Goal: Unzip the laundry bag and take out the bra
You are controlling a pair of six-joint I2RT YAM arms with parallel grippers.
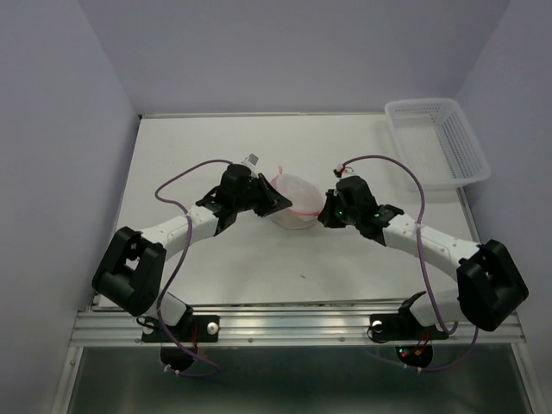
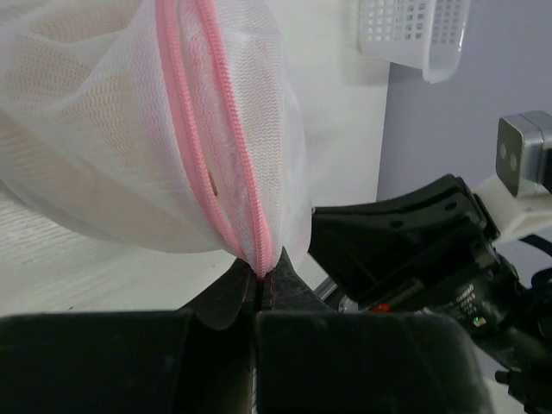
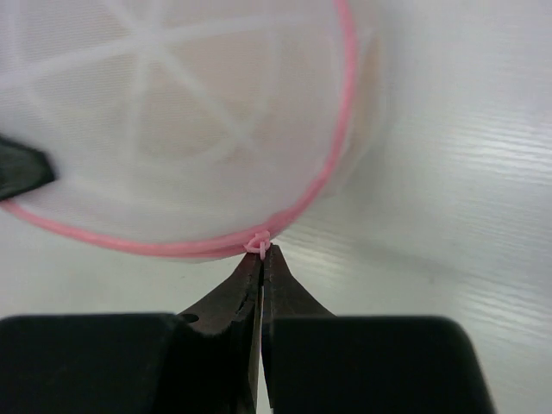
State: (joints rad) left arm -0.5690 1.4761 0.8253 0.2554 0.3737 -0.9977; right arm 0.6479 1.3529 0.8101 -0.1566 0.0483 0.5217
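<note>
The laundry bag (image 1: 295, 200) is a round white mesh pouch with pink zipper trim, held up at the table's middle between both grippers. My left gripper (image 1: 280, 201) is shut on the pink zipper edge (image 2: 260, 250) of the bag (image 2: 103, 129). My right gripper (image 1: 324, 210) is shut on the small pink zipper pull (image 3: 259, 245) at the bag's rim (image 3: 172, 129). A faint tan shape shows through the mesh; the bra is otherwise hidden inside.
A white plastic lattice basket (image 1: 440, 140) stands at the table's back right corner, also in the left wrist view (image 2: 414, 34). Purple walls close in the table on three sides. The right arm's body (image 2: 431, 250) lies to the right of the bag.
</note>
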